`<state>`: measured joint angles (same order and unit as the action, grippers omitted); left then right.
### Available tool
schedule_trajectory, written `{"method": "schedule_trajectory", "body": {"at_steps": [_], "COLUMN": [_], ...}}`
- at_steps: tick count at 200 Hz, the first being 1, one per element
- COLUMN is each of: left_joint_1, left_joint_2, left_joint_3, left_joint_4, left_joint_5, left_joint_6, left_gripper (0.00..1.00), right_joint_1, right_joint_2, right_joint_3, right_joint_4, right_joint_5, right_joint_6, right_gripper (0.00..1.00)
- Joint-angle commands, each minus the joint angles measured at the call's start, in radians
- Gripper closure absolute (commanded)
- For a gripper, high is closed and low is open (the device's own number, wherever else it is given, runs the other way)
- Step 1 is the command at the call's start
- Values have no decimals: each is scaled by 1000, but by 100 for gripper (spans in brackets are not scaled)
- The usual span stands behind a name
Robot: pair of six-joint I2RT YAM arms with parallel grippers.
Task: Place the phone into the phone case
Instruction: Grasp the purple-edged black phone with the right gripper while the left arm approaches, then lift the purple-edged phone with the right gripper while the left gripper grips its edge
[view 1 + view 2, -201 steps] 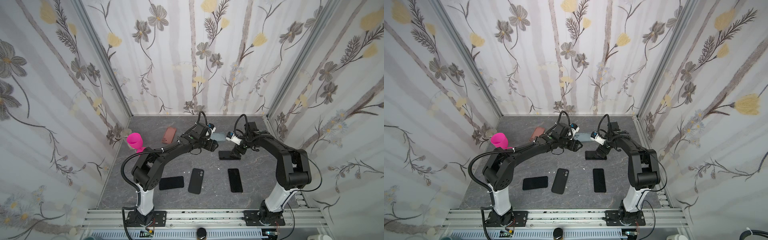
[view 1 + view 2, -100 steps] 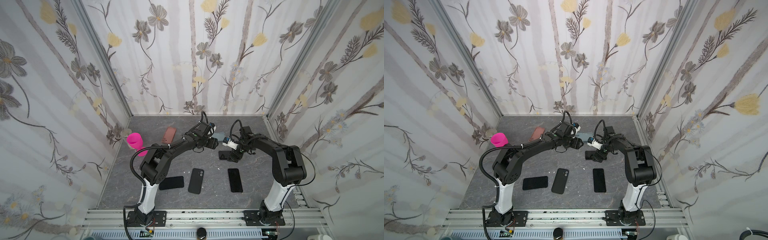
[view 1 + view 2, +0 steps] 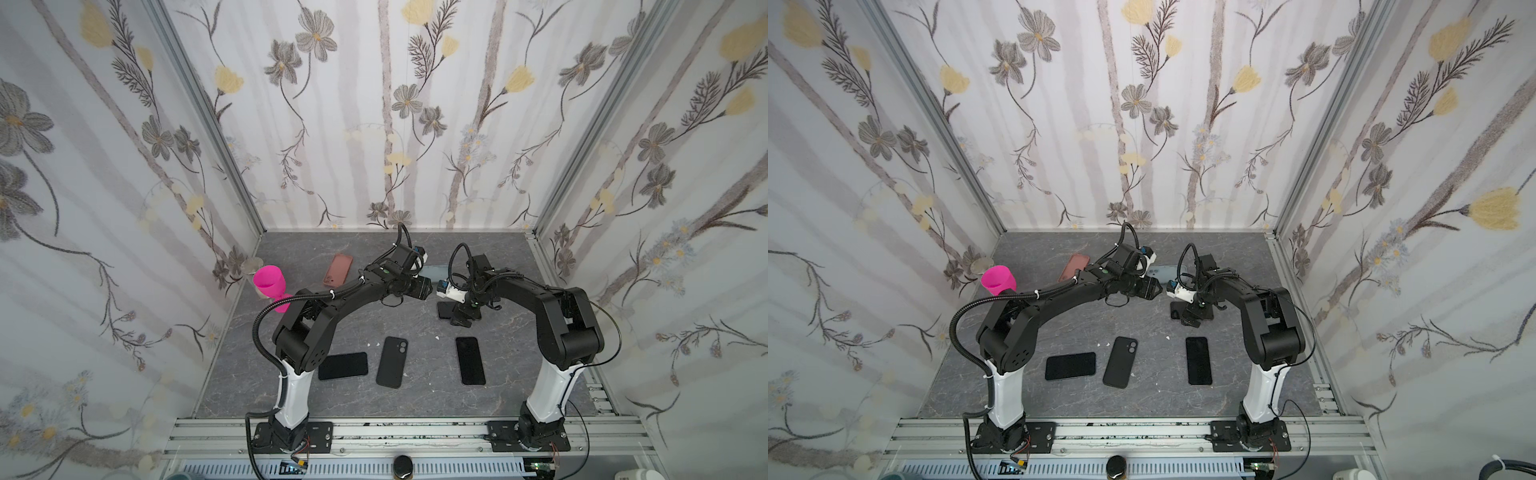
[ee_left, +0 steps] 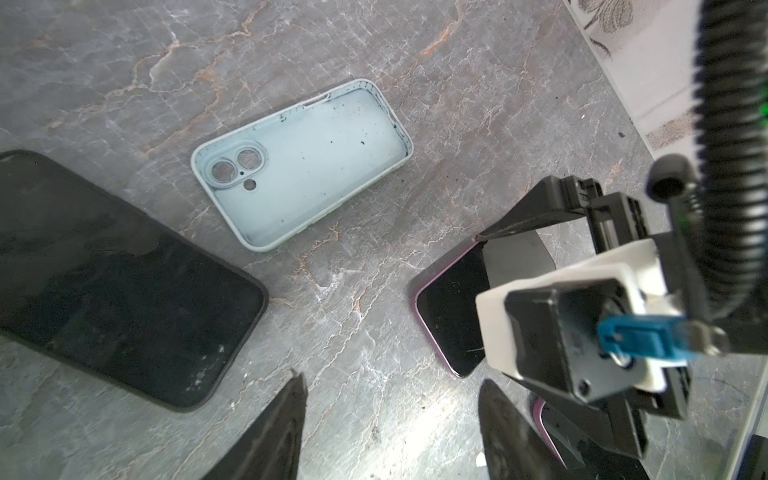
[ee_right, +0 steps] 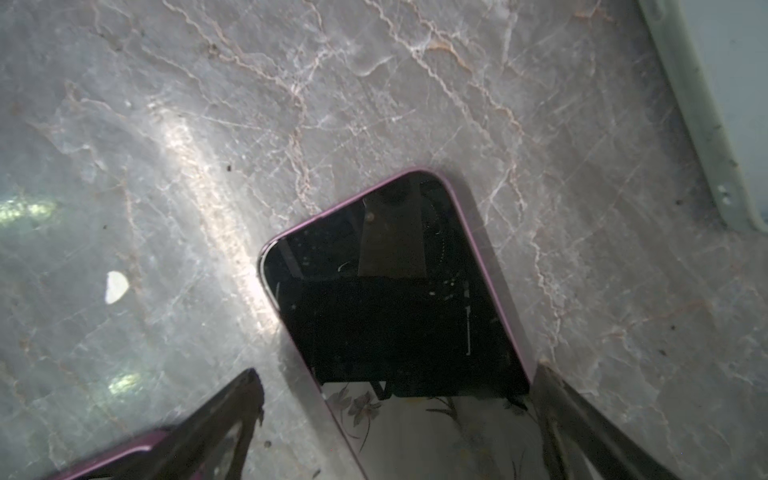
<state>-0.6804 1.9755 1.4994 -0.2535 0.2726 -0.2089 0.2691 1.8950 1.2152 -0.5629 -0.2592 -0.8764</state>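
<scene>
**Right wrist view: jaws spread across the purple-edged phone**

The right gripper (image 5: pixel 397 370) stands wide apart over the phone (image 5: pixel 386 299), which lies screen-up on the grey marble table (image 5: pixel 166 145). One fingertip (image 5: pixel 582 415) sits right at the phone's long edge. The other (image 5: pixel 224 411) is clear of the opposite edge, with bare table between them. The phone's rounded end reaches out ahead of both fingertips. A second purple-edged piece shows under the clear fingertip, but what it is cannot be told.

The left wrist view shows the pale blue phone case (image 4: pixel 303 166) lying hollow side up and empty, apart from the phone. It is ahead of the left gripper (image 4: pixel 390 380), whose fingers are also spread with nothing between them, over bare table. The phone lies close off one side of that gripper, under the right gripper. A black phone (image 4: pixel 104 270) lies off the other side.

In a top view the two grippers face each other, near but not touching, and the case (image 3: pixel 434 272) lies just beyond the gap between them.
</scene>
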Motion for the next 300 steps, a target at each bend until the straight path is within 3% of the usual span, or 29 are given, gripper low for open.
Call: {"method": "schedule_trajectory", "body": {"at_steps": [1,51,86,141,174,217,300], "left_joint_1": [8,36,59,73,74,75,73], "left_joint_2": [-32,-126,-164,-202,-230,-262,-296], "left_joint_3": [-23,-100,-135,-159,-181,-220,-257], "left_joint_4": [12,46,48,37,39,52,98], "left_joint_5": [-17,-31,-33,-26,-24,-15,31], "left_joint_6": [9,3,3,11,-1,-41,-103], "left_gripper": [35,35,35,35,35,36,38], "right_joint_1": [8,15,15,17,15,13,13], "right_joint_2": [31,66,84,81,69,22,-116], "right_joint_3": [20,60,76,39,30,24,-26], "right_joint_4": [-61,-96,-107,-83,-70,-22,58], "right_joint_5": [-1,20,78,111,108,95,100], "right_joint_6": [-7,49,134,308,369,401,419], "right_gripper": [1,3,16,27,42,54,64]}}
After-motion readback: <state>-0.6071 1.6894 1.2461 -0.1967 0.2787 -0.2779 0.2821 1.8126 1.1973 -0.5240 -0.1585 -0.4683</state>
